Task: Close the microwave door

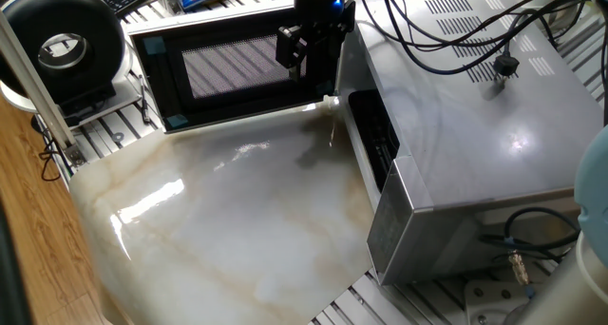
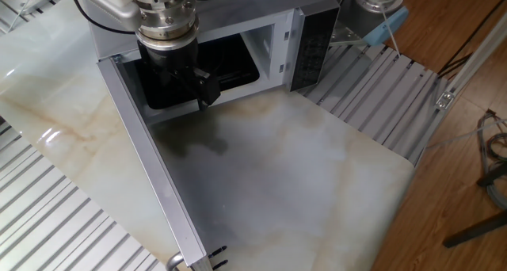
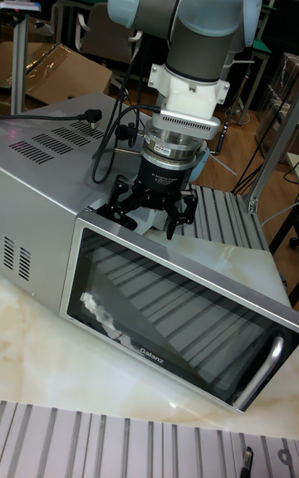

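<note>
The gripper (image 1: pixel 304 61) hangs with its jaws spread and nothing between them. The tall fixed view shows the linkage splayed to either side, with the tips at about the level of the top edge of the door (image 1: pixel 218 73). In one fixed view the gripper sits just in front of the door's inner face, over the hinge end of the mesh window (image 1: pixel 237 64). In the other fixed view it is directly before the dark cavity (image 2: pixel 226 69). It is therefore inside the corner formed by the door and the front of the microwave (image 1: pixel 475 125), close to the hinge. Whether it touches the door cannot be told.

The door stands upright and wide open, roughly square to the front of the microwave. Its long axis runs from the hinge out across the table (image 1: pixel 228 230). The free end, with the handle (image 3: pixel 264 372) on its outer face, lies well apart from the jaws.

Judged from this, the gripper is on the side toward which the door must swing. A push would need it on the outer face, nearer the handle end. Otherwise it could hook the top edge and pull.
</note>
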Robot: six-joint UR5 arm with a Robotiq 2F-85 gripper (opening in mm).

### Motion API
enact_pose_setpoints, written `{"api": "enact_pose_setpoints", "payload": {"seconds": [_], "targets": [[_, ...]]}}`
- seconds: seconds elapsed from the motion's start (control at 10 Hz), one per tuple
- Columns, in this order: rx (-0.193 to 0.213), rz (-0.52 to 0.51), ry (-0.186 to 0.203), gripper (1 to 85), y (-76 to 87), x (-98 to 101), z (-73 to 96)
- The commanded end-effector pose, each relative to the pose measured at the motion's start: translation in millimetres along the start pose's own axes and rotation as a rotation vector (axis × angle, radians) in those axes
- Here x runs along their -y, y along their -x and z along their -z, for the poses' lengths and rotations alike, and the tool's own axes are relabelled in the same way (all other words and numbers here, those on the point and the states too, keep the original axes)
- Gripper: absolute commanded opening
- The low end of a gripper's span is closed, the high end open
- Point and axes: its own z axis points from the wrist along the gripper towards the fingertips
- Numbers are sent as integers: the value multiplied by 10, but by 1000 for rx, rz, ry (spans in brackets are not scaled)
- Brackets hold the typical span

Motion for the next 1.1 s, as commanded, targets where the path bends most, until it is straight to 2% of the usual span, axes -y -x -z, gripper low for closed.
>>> {"api": "enact_pose_setpoints", "payload": {"seconds": [0.0, 1.0], "targets": [[96, 197, -27, 10, 253, 24, 13], [96, 204, -42, 10, 263, 36, 4]]}}
